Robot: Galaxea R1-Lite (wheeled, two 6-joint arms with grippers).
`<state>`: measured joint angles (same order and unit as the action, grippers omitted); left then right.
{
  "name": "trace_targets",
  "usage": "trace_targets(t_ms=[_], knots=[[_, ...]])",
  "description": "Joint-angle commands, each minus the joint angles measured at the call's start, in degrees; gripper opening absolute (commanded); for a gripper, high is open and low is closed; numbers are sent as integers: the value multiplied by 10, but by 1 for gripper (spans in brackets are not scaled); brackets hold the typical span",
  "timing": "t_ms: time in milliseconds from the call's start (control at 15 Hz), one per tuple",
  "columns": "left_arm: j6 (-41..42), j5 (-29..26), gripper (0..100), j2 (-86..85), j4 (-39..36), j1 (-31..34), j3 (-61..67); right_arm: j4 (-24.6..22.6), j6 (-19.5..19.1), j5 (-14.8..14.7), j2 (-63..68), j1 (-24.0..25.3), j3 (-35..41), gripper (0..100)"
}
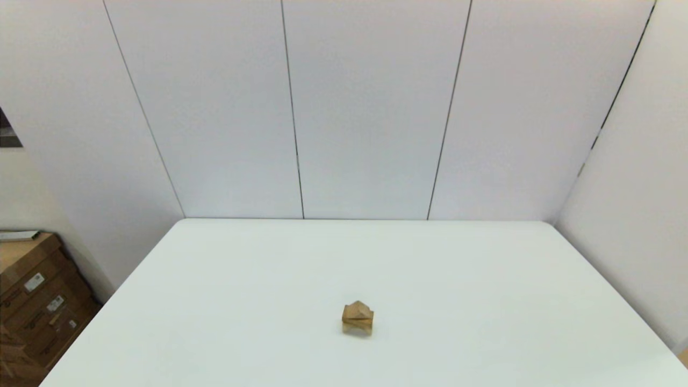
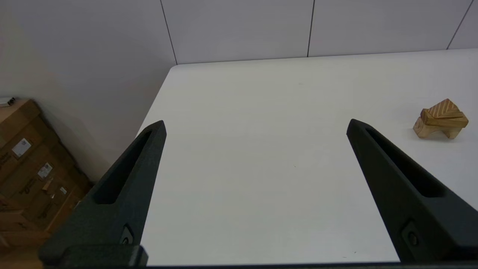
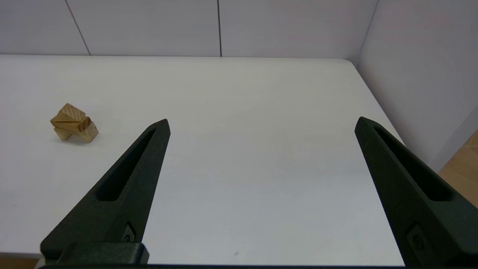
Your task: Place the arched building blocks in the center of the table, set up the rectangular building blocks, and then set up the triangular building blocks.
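Block stack, mid-bench, nearer the front edge.
Triangular block (image 1: 358, 309) atop rectangular block (image 1: 357, 321) atop arched block (image 1: 357, 328); left tool (image 2: 255, 127) and right tool (image 3: 261, 125) both wide, empty.

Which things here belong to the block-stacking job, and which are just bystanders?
Job:
- arch block, bottom of the stack
- rectangular block, on the arch
- triangular block, on top
- table
- left claw and right claw, both open and away from the stack

Bystanders:
- cardboard boxes
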<state>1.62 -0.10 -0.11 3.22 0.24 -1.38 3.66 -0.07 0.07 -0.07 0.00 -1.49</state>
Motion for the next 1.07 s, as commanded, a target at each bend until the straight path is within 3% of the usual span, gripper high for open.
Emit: trace_targets(t_ms=[67, 1067], knots=[[-14, 0, 100, 1, -1, 0, 0, 0, 0, 1, 1, 0, 0, 100], [-19, 0, 100, 1, -1, 0, 0, 0, 1, -1, 0, 0, 0, 100]])
